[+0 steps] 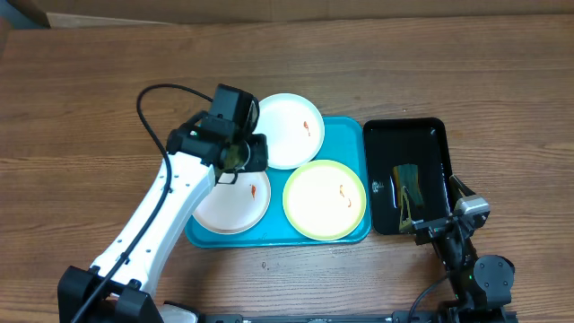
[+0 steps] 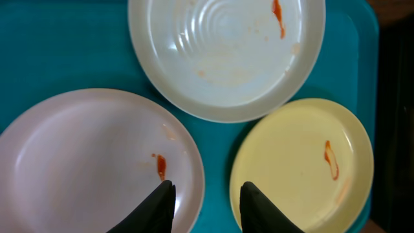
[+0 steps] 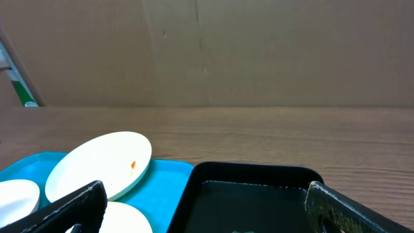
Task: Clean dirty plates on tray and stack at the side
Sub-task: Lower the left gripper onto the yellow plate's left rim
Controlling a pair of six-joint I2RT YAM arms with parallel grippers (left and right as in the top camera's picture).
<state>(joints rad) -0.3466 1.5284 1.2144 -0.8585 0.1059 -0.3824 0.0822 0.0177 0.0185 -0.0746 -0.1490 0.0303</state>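
Three smeared plates lie on the turquoise tray (image 1: 345, 135): a white plate (image 1: 287, 130) at the back, a yellow-green plate (image 1: 325, 199) at the front right and a white plate (image 1: 235, 205) at the front left. My left gripper (image 1: 240, 160) hovers open and empty above the tray. In the left wrist view its fingers (image 2: 206, 204) straddle the gap between the front-left plate (image 2: 84, 162) and the yellow-green plate (image 2: 297, 162), with the back plate (image 2: 226, 58) beyond. My right gripper (image 1: 432, 229) is open and empty at the black tray's front edge.
A glossy black tray (image 1: 405, 135) with a sponge (image 1: 408, 188) stands right of the turquoise tray. The right wrist view shows the open fingers (image 3: 207, 217), the black tray (image 3: 252, 175), the back white plate (image 3: 97, 165) and bare wooden table (image 3: 259, 129) beyond.
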